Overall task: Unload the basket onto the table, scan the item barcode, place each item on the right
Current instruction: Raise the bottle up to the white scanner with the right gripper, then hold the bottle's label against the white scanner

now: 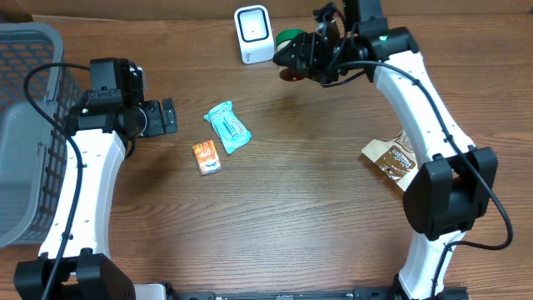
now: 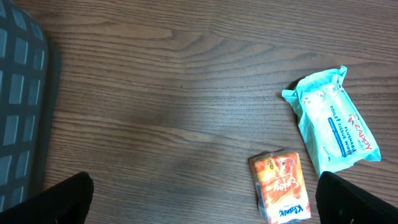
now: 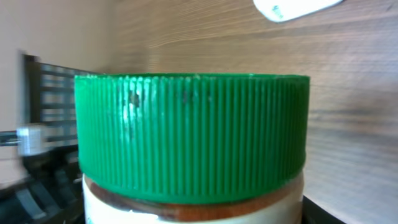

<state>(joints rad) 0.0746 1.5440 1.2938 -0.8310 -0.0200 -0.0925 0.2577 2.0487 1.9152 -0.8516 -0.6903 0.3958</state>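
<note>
- The right tool (image 1: 306, 57) is clamped on a jar (image 3: 193, 130) with a ribbed green lid, at the far edge of the counter (image 1: 316, 225).
- The jar sits just beside a white scanner (image 1: 253, 33), on its right. No barcode or writing on the jar can be read; only a brown band and a pale body show under the lid.
- The left tool (image 1: 169, 117) hovers near the left edge with its jaws wide apart and nothing between them.
- A teal pack (image 2: 333, 121) lies flat near the middle of the counter. Its print appears to read "ZAPPY" and "TOILET TISSUE WIPES".
- An orange pack (image 2: 281, 186) lies just beside the teal one, toward the near edge. It carries blue lettering that looks like "Kleenex", though it is hard to make out.
- A brown packet (image 1: 393, 158) lies near the right edge, partly under the right arm; its white writing is too small to read.
- A grey basket (image 1: 25, 125) stands at the left edge.
</note>
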